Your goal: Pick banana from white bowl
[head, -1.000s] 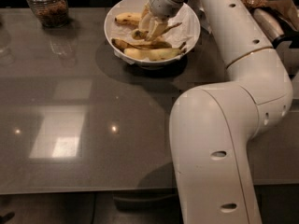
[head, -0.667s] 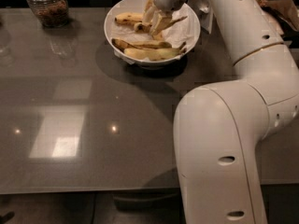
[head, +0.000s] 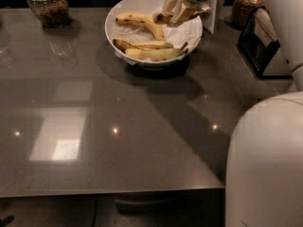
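Observation:
The white bowl (head: 191, 37) stands at the far side of the table, lined with white paper. My gripper (head: 177, 12) hangs over its back right part, shut on the banana (head: 160, 18), a slim yellow one whose dark brown tip sticks out to the left of the fingers (head: 171, 3). The banana is held just above the bowl's contents. Its middle is hidden behind my fingers.
Three more bananas lie in the bowl: a curved speckled one (head: 140, 21), a thin one (head: 142, 45) and a pale one (head: 154, 55). A glass jar (head: 47, 6) stands at the back left, another jar (head: 246, 6) and a dark rack (head: 265, 41) at the right. My arm's white body (head: 265, 164) fills the lower right.
My gripper has moved up and a little to the right from down among the bananas. It now holds the banana higher over the bowl.

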You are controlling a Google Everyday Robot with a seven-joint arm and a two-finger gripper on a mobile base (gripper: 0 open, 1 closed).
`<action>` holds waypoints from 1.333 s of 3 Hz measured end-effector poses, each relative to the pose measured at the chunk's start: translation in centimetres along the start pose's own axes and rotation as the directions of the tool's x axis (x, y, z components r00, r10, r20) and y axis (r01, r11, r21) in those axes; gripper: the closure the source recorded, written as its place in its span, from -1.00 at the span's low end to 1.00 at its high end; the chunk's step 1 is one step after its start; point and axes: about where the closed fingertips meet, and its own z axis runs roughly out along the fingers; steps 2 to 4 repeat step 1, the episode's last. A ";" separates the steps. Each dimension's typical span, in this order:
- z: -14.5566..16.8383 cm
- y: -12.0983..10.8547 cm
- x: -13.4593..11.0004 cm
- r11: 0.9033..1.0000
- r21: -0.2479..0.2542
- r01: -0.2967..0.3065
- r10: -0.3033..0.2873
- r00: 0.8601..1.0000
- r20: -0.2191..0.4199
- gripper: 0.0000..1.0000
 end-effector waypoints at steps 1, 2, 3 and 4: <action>-3.6 2.9 -0.6 0.999 0.053 -0.006 0.006 1.000 0.010 1.00; -3.6 2.9 -0.6 0.999 0.053 -0.006 0.006 1.000 0.010 1.00; -3.6 2.9 -0.6 0.999 0.053 -0.006 0.006 1.000 0.010 1.00; -3.6 2.9 -0.6 0.999 0.053 -0.006 0.006 1.000 0.010 1.00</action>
